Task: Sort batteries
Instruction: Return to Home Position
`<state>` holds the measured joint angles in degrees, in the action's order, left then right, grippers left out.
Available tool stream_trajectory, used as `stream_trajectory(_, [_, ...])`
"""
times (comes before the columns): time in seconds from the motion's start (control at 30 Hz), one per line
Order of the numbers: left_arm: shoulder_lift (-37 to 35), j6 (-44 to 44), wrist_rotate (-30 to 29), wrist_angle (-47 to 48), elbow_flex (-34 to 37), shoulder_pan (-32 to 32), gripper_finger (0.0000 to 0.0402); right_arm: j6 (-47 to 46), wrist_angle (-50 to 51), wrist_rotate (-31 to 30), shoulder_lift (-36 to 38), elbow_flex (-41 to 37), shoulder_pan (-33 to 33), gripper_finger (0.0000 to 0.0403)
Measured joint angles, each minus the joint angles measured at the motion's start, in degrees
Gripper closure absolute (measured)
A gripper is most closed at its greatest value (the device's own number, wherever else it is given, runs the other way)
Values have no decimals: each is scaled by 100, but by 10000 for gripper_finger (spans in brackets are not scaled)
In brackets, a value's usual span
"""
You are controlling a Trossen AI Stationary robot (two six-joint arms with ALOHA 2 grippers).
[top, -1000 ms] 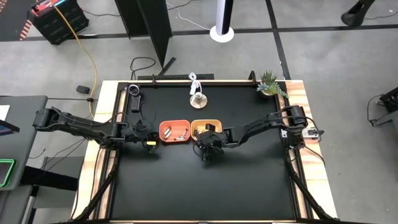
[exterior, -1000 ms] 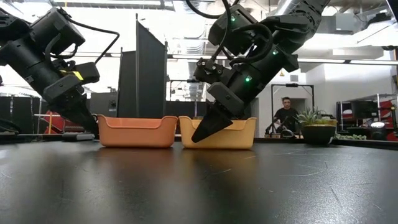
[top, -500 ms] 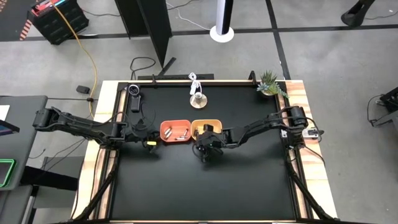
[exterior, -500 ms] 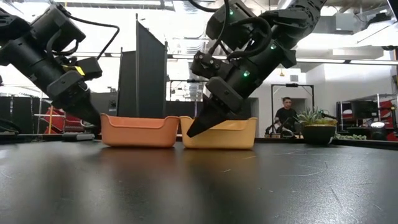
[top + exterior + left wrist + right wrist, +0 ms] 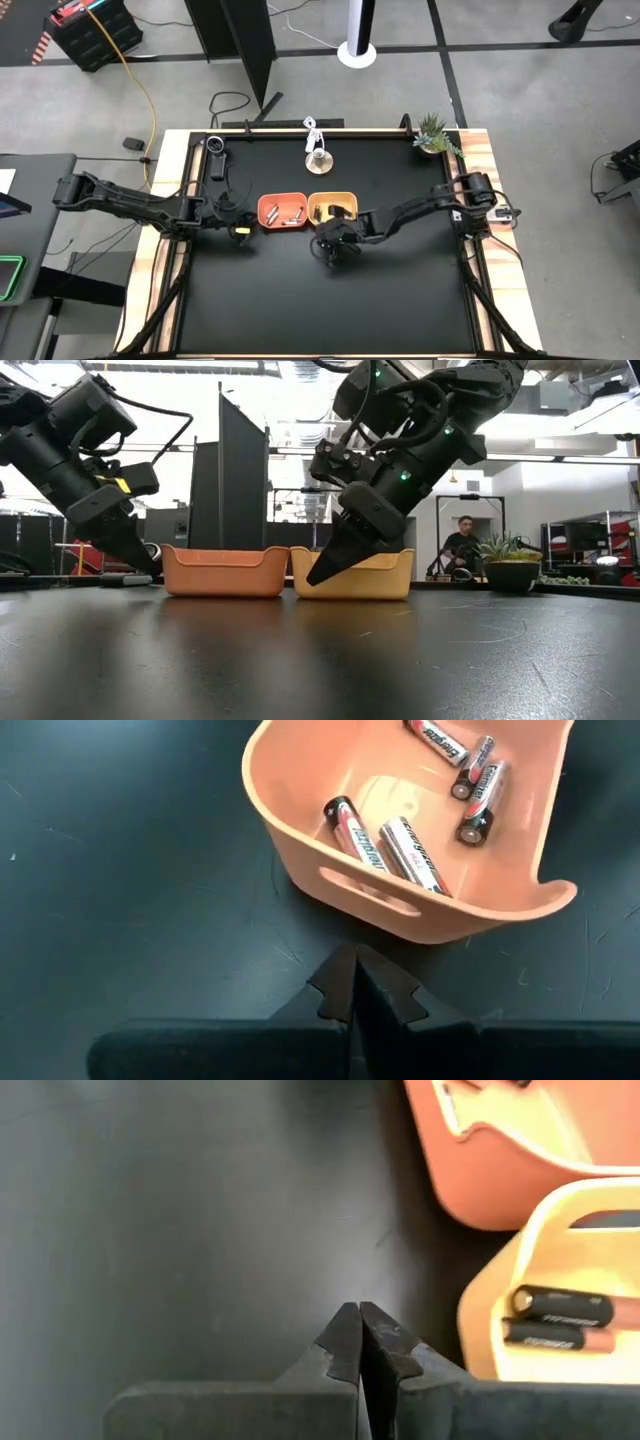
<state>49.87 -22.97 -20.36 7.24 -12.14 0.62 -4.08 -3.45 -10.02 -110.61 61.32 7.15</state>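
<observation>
left gripper (image 5: pixel 355 982) closed, empty, orange tray (image 5: pixel 400 915) of silver batteries (image 5: pixel 410 855) just ahead | right gripper (image 5: pixel 360 1342) closed, empty, yellow tray (image 5: pixel 490 1320) beside

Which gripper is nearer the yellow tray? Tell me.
Right. The right gripper is just in front of the yellow tray; the left gripper is beyond the orange tray, on its outer side.

one battery (image 5: pixel 437 738) cut off by edge, yellow tray (image 5: pixel 485 1330) cropped
</observation>
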Motion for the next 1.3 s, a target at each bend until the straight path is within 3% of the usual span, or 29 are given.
stream_trajectory(0.23, [-106,-20,0,114,-98,178,357,-43,251,34,450,0,260,386])
stream_trajectory(0.43, [-880,480,-98,106,-247,402,346,292,324,-63,1377,-393,307,399])
stream_trajectory(0.53, [-1519,973,-171,148,-248,457,354,322,-300,-108,1959,-1135,90,400])
stream_trajectory(0.63, [-2197,1369,-105,27,-105,466,366,351,-1642,-138,2597,-2101,-125,401])
stream_trajectory(0.8, [-3195,1412,-16,420,231,466,387,389,-2997,-127,3316,-3465,-407,402])
stream_trajectory(0.97, [-4052,1722,35,-398,871,464,397,428,-4457,75,3678,-4504,-830,402])
stream_trajectory(1.1, [-4179,2174,263,-805,951,455,400,455,-5591,572,3692,-5051,-1162,402])
stream_trajectory(1.3, [-4186,2158,354,-723,951,375,401,456,-6117,1190,3677,-5477,-1600,403])
